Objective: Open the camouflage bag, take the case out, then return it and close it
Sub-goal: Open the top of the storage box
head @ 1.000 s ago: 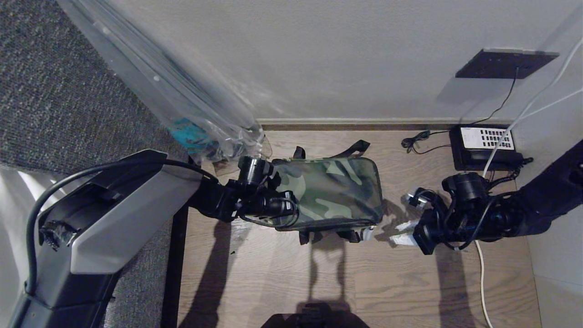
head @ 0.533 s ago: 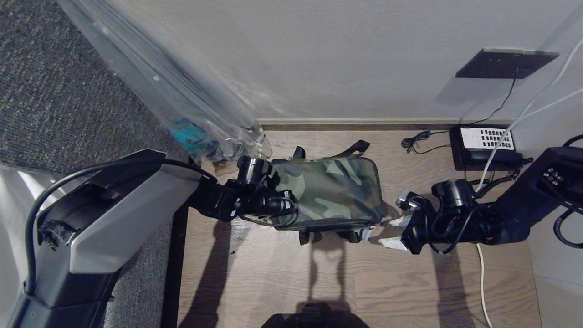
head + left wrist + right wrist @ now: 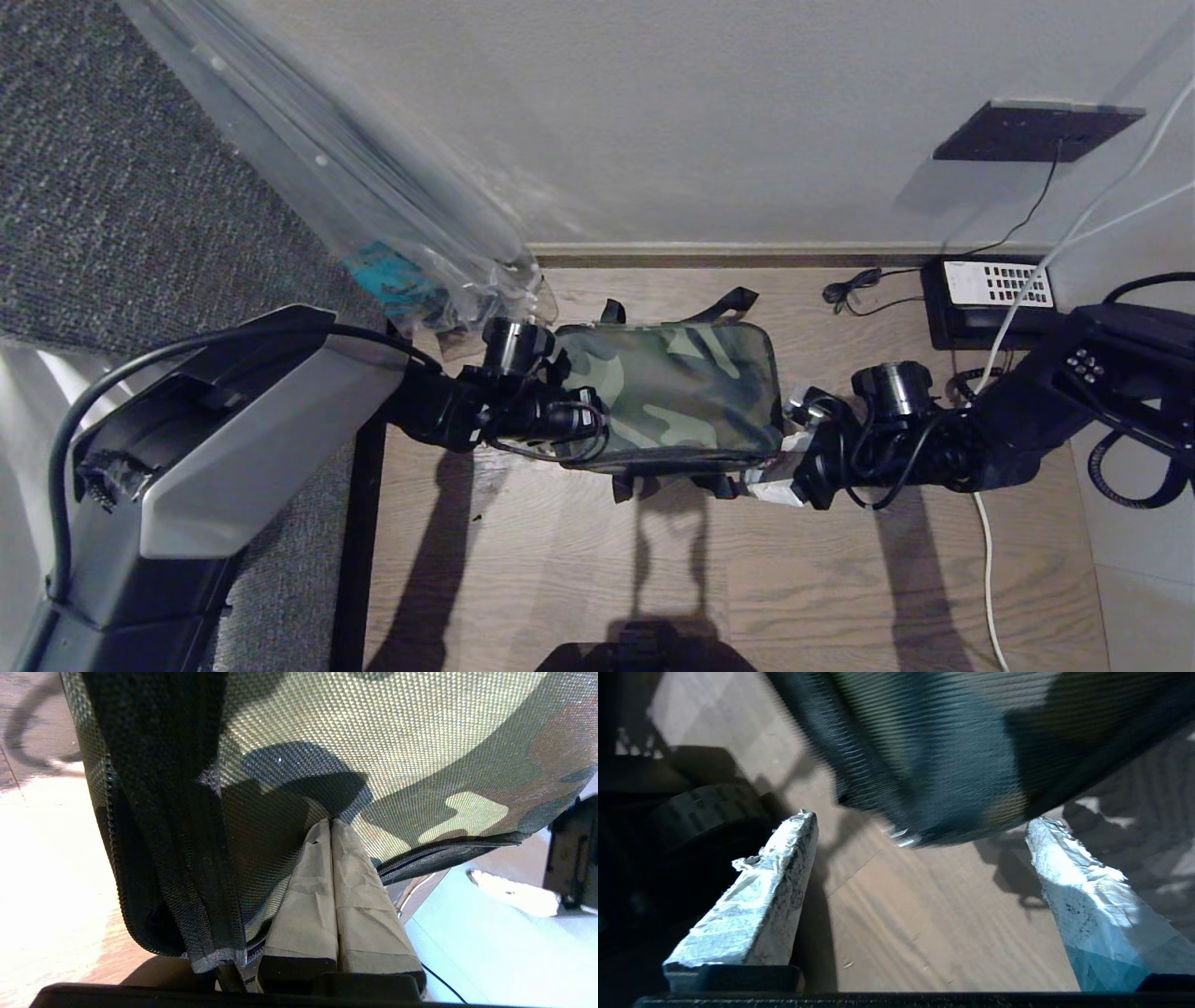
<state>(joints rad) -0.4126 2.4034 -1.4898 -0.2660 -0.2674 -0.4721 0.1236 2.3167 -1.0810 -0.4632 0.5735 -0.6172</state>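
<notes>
1. You are seeing the right gripper [image 3: 780, 471] advancing leftward since a second ago, now reaching the lower right corner of the camouflage bag [image 3: 677, 397], which is lying zipped on the floor [image 3: 560, 579] at frame centre.
2. Its fingers [image 3: 761, 905] are spreading wider than before and holding nothing.
3. The left gripper [image 3: 332, 826] is staying pressed together against the bag's left end.
4. This is probably preparing a grab at the zip corner.

There was one camouflage bag [image 3: 677, 387], one long piece of clear plastic, one black box [image 3: 994, 303], one wall plate [image 3: 1036, 131] and two grippers, left [image 3: 332, 826] and right [image 3: 920, 826].
</notes>
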